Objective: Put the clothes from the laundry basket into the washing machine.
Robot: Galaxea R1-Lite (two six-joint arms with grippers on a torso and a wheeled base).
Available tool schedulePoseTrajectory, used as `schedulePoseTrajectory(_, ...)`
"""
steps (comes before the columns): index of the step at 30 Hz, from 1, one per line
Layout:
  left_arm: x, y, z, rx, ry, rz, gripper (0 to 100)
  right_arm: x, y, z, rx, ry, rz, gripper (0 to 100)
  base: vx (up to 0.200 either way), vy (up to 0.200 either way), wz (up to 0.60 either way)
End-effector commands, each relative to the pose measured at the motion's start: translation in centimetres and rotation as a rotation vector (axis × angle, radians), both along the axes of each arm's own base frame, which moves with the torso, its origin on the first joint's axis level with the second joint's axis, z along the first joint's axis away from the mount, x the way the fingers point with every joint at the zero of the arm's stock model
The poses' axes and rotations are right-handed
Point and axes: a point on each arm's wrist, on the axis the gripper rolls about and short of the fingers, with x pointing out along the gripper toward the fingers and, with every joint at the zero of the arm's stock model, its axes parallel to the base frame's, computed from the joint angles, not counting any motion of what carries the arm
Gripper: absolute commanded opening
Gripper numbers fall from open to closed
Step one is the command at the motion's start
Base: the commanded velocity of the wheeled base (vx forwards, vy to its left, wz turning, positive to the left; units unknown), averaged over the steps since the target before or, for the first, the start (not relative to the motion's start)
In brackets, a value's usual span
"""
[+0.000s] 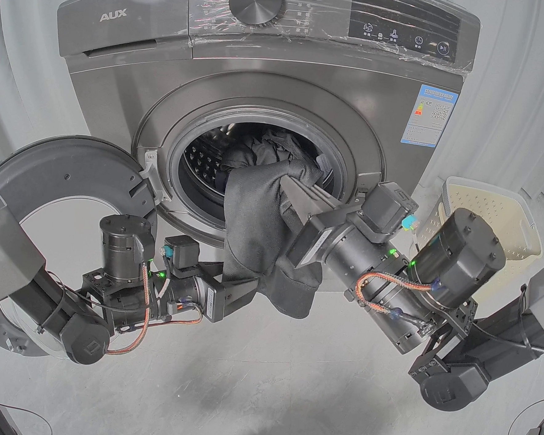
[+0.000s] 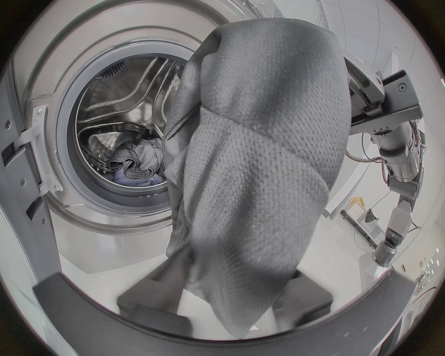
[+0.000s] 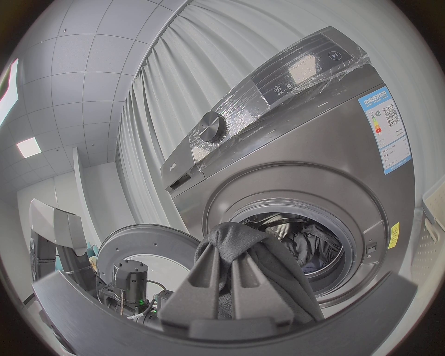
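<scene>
Your right gripper is at the mouth of the washing machine, its fingers pinched together on a dark garment. The top of the garment is held up outside, in front of the drum opening, and the rest hangs down from the fingers. Your left gripper sits lower, below the opening. Its fingers are spread apart, with the garment's lower edge hanging between them. More clothes lie in the drum. The door stands swung open on the robot's left, and the laundry basket sits beside the machine on its right
</scene>
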Motion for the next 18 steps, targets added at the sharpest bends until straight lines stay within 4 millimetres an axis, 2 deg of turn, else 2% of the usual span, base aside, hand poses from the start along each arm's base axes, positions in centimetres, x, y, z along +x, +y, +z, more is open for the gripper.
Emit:
schedulePoseTrajectory(1, -0.3, 0.0, 0.0, -0.009, -0.013, -0.002, 0, 0.0, 0.0, -0.1, -0.003, 0.002, -0.001, 0, 0.0, 0.0, 0.0)
schedulePoseTrajectory(4, -1.2, 0.3, 0.4, -0.024, -0.044, -0.009, 0, 0.1, 0.0, -0.2, -0.005, 0.004, -0.002, 0, 0.0, 0.0, 0.0)
schedulePoseTrajectory(8, -3.7, 0.9, 1.7, -0.057, -0.102, -0.032, 0, 0.5, 0.0, -0.9, -0.021, 0.018, -0.01, 0, 0.0, 0.0, 0.0)
schedulePoseTrajectory(9, -3.8, 0.9, 1.8, -0.059, -0.106, -0.032, 0, 0.6, 0.0, -0.9, -0.02, 0.019, -0.011, 0, 0.0, 0.0, 0.0)
schedulePoseTrajectory(15, -7.5, 1.5, 4.5, -0.177, -0.239, -0.069, 0, 1.3, 0.3, -2.7, -0.062, 0.057, -0.022, 0, 0.0, 0.0, 0.0)
schedulePoseTrajectory(18, -8.3, 1.4, 5.7, -0.228, -0.274, -0.068, 0, 1.4, 0.4, -3.7, -0.085, 0.077, -0.019, 0, 0.0, 0.0, 0.0)
